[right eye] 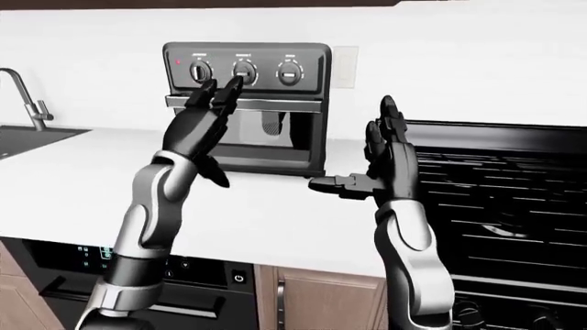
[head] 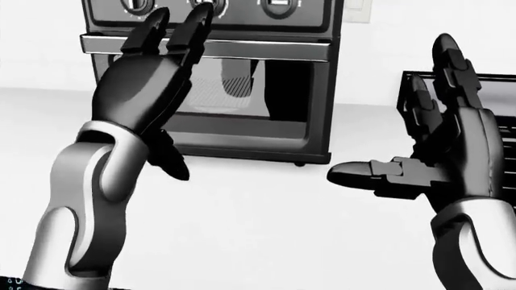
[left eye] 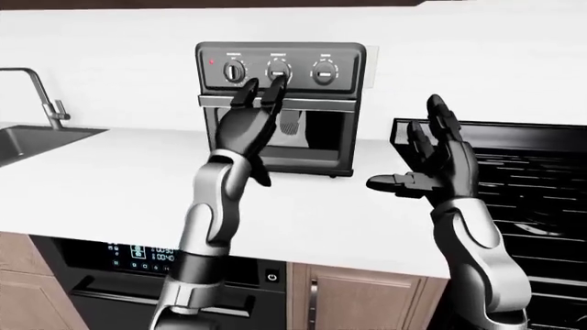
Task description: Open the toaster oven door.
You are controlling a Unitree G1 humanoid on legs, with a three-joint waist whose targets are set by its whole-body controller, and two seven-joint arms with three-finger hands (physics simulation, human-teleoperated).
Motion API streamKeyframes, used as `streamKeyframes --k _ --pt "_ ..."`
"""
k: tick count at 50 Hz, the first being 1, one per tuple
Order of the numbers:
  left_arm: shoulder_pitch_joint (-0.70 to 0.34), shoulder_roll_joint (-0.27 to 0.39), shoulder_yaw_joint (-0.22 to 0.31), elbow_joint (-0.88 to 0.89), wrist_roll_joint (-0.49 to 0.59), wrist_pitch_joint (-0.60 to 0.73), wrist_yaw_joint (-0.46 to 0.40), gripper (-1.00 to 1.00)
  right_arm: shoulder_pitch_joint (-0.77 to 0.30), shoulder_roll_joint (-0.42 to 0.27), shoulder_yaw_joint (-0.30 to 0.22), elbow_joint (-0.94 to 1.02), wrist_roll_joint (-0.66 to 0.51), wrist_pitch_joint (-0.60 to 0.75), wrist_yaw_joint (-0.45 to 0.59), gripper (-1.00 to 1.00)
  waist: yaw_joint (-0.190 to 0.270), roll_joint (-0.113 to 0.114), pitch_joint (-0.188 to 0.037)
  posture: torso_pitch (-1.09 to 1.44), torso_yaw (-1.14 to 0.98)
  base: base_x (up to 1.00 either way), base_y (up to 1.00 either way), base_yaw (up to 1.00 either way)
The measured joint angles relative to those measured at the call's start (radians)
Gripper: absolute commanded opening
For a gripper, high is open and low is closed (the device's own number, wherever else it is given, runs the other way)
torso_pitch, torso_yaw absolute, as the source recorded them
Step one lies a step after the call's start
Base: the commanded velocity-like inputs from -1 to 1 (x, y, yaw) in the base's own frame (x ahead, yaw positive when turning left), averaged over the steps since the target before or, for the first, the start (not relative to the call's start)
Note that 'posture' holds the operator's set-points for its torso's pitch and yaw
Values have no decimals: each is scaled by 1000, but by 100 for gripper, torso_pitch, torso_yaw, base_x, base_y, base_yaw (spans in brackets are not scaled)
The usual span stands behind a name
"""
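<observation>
White countertop (left eye: 119, 172) runs under both my arms, with a pale wall behind it. Just beyond my left hand (head: 145, 81) stands the black box-shaped toaster oven (left eye: 280, 110), three round knobs across its top panel and a glass door (head: 242, 90) below them that sits closed. I have that hand raised with fingers straight and spread, gripping nothing; its fingers (head: 193, 18) overlap the silver bar handle (head: 266, 49) along the door's upper edge in all three views, though I cannot tell whether they touch it. The thumb hangs down below the palm, over the door's lower frame.

My right hand (head: 440, 139) hovers well to the right of the oven, also released: two fingers point upward, the thumb juts sideways toward the oven, and nothing is in it. Beside and behind this hand lies the black stove top with dark grates (right eye: 495, 185).

Far off past my left hand, at the left edge of the eye views, a metal faucet (left eye: 41, 93) arches over a grey sink (left eye: 27, 141). Below my left forearm, under the counter, a dark appliance front with a lit display (left eye: 137, 254) sits next to wood-toned cabinet doors (left eye: 367, 299).
</observation>
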Motion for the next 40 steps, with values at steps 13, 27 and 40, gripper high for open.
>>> streamKeyframes --k 13,27,40 --pt "-96 10 -15 184 94 -88 35 100 -14 -2 6 -12 4 21 -5 100 -1 -2 1 -51 0 0 0 0" --pt "-266 45 -14 592 150 -122 167 100 -13 5 15 6 -5 8 -3 100 -5 -1 1 -51 0 0 0 0" --pt "-418 27 -28 879 102 -136 252 100 -14 13 25 22 -16 -8 -3 100 -5 -5 -2 -51 0 0 0 0"
